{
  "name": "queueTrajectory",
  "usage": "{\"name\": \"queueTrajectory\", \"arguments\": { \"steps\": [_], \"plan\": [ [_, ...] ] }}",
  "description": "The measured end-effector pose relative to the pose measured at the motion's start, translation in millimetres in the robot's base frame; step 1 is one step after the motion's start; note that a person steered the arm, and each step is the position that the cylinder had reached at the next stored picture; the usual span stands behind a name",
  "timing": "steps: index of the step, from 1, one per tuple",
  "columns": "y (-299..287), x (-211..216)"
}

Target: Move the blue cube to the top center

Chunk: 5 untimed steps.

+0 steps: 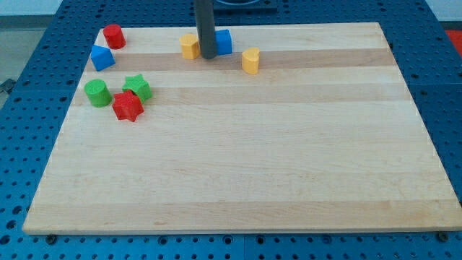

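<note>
My tip (208, 56) rests at the board's (238, 173) top centre, between a yellow block (190, 47) and the blue cube (224, 42). No claw shows; the arm ends in a bare rod.

- The place looks like a robotics lab or a test workshop, not a home.
- A pale wooden board (238, 159) lies flat on a blue metal table (442, 87) with regular rows of holes, the kind used for fixing equipment.
- A straight dark rod (206, 25) comes down from the view's top, which is part of a machine.
- On the board stand small plastic blocks in 4 plain colours, for example a red star block (127, 106), like pieces for an experiment.
</note>
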State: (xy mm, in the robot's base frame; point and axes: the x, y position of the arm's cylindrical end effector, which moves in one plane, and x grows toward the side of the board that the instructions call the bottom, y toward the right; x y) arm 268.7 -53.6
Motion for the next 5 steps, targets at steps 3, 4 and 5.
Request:
{"name": "queueTrajectory", "arguments": {
  "steps": [3,4,5],
  "plan": [
    [17.8,8.3],
    [17.7,32.5],
    [17.7,36.5]
  ]
}}
